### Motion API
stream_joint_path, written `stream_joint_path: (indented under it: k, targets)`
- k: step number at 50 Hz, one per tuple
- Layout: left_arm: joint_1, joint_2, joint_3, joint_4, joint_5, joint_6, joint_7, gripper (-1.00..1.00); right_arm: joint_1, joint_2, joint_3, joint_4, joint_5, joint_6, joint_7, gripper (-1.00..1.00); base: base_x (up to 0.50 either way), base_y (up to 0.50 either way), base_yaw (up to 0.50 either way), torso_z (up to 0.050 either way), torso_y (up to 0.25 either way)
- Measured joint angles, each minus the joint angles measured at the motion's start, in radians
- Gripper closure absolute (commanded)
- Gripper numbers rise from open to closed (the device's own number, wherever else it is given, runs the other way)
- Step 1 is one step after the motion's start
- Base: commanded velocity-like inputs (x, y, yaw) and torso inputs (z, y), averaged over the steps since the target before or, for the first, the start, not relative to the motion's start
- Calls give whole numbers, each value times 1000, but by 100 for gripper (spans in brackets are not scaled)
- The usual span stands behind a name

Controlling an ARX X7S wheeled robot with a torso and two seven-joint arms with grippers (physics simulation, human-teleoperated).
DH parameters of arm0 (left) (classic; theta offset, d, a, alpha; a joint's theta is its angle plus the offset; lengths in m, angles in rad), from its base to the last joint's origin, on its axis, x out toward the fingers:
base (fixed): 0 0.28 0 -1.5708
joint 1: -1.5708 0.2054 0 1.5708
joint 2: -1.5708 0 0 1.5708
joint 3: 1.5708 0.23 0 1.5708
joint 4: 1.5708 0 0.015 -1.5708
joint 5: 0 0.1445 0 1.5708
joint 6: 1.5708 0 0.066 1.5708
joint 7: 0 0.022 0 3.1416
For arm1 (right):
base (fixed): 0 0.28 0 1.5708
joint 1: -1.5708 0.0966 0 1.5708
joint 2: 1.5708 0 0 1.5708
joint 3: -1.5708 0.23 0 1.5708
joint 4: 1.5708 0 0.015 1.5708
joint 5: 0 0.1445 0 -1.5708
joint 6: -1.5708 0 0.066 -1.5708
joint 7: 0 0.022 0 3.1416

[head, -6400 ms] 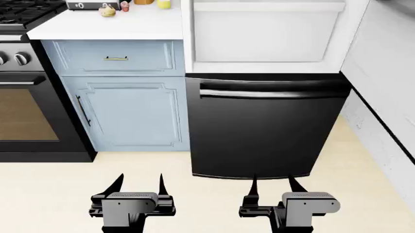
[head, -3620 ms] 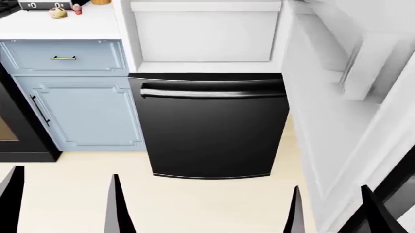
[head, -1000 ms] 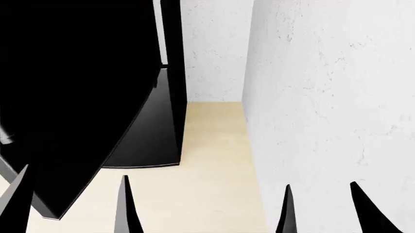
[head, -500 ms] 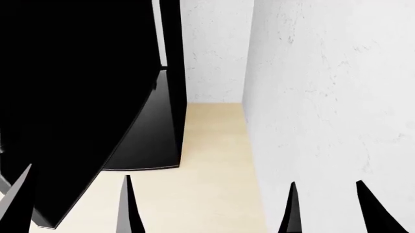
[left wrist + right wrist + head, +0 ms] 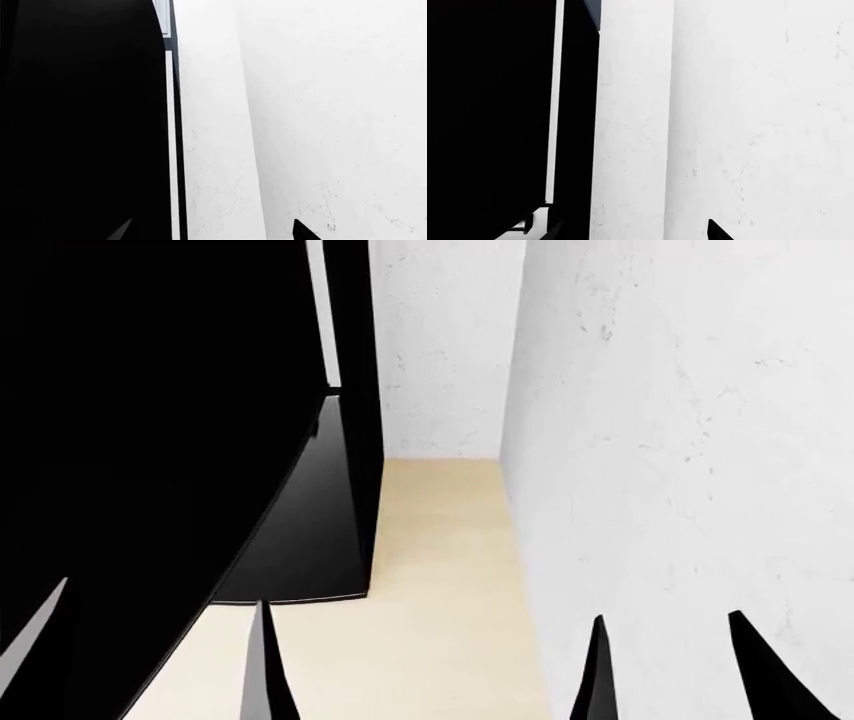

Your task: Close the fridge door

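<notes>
Now | fridge door (image 5: pixel 147 440): ajar | left tool (image 5: pixel 147 660): apart, empty | right tool (image 5: pixel 667 665): apart, empty

Floor (image 5: pixel 441 580): pale beige, plain, runs as narrow strip btwn black fridge body (image 5: pixel 300 540) on left & white wall (image 5: pixel 667 460) on right. Fridge base sits directly on it; strip ends at back wall

The head view shows two grippers, the left gripper (image 5: pixel 147 660) and the right gripper (image 5: pixel 674 665), each with two dark pointed fingers spread apart, one black fridge door (image 5: pixel 147 440), and one white wall (image 5: pixel 667 440).
</notes>
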Motion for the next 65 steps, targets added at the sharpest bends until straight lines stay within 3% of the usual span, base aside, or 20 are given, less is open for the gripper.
stream_joint_path:
  k: [65]
  targets:
    - [3, 1, 7, 0, 4, 1, 3, -100, -5, 44, -22, 2, 6, -26, 25, -100, 329, -21, 0, 0, 0]
